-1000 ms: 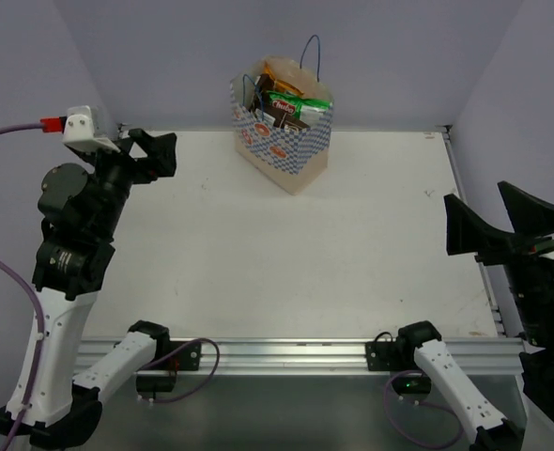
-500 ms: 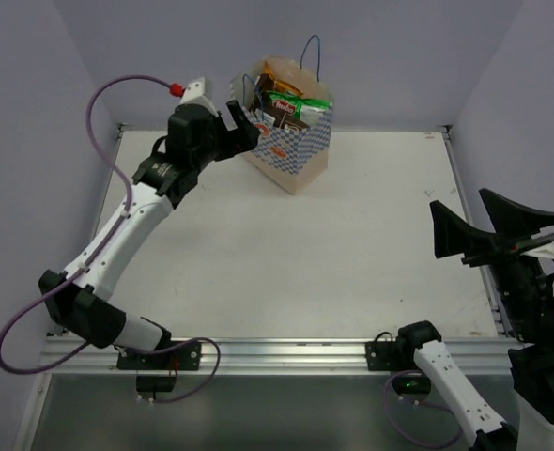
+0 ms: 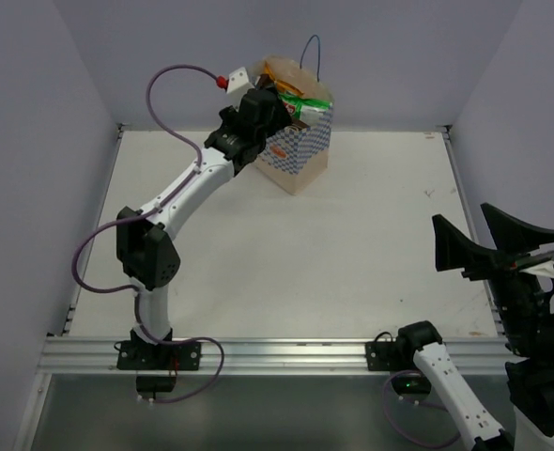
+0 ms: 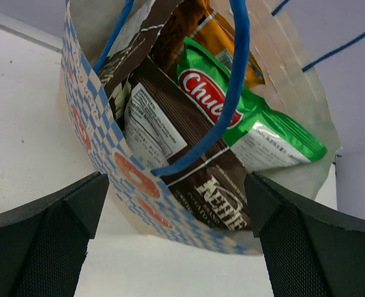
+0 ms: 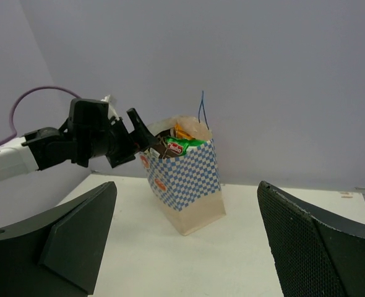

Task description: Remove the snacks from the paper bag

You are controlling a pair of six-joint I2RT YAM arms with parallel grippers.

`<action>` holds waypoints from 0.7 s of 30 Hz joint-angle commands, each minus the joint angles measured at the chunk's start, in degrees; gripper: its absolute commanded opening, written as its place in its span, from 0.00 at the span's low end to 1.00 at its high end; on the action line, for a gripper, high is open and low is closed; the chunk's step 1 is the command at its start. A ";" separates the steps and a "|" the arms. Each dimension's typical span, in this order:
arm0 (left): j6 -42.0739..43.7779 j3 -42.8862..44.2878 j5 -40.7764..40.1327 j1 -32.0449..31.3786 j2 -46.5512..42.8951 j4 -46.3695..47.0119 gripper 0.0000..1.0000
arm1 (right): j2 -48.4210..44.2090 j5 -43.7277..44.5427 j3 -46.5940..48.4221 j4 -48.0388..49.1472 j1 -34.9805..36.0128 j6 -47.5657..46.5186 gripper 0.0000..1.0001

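The paper bag stands upright at the table's back middle, and also shows in the right wrist view. In the left wrist view its checkered wall is close, with the snacks standing inside. They are an orange packet, a green-and-white packet, a dark brown packet with white lettering, and a second brown one at the left. A blue cord handle crosses them. My left gripper is open at the bag's mouth, its jaws wide on either side and touching nothing. My right gripper is open and empty at the right edge.
A metal rail runs along the near edge with both arm bases on it. The left arm's purple cable loops above the back left. Grey walls stand close behind and beside the table. The bag stands against the back wall.
My left arm has swung from the far left, down and right, until its open gripper reached the bag's mouth. My right gripper has shifted only slightly. The bag has not moved.
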 commanded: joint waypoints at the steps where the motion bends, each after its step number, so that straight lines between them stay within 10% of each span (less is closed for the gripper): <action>1: -0.67 6.56 -7.59 -0.34 3.75 1.08 1.00 | -1.12 3.25 -0.84 1.49 0.75 -1.64 0.99; 9: -0.14 8.77 -12.25 0.19 8.06 -1.38 0.91 | -2.17 6.16 -2.33 1.84 2.07 -4.28 0.99; 21: 2.67 7.54 -11.20 2.03 6.84 -1.38 0.30 | -2.35 6.96 -3.31 2.28 2.60 -4.90 0.99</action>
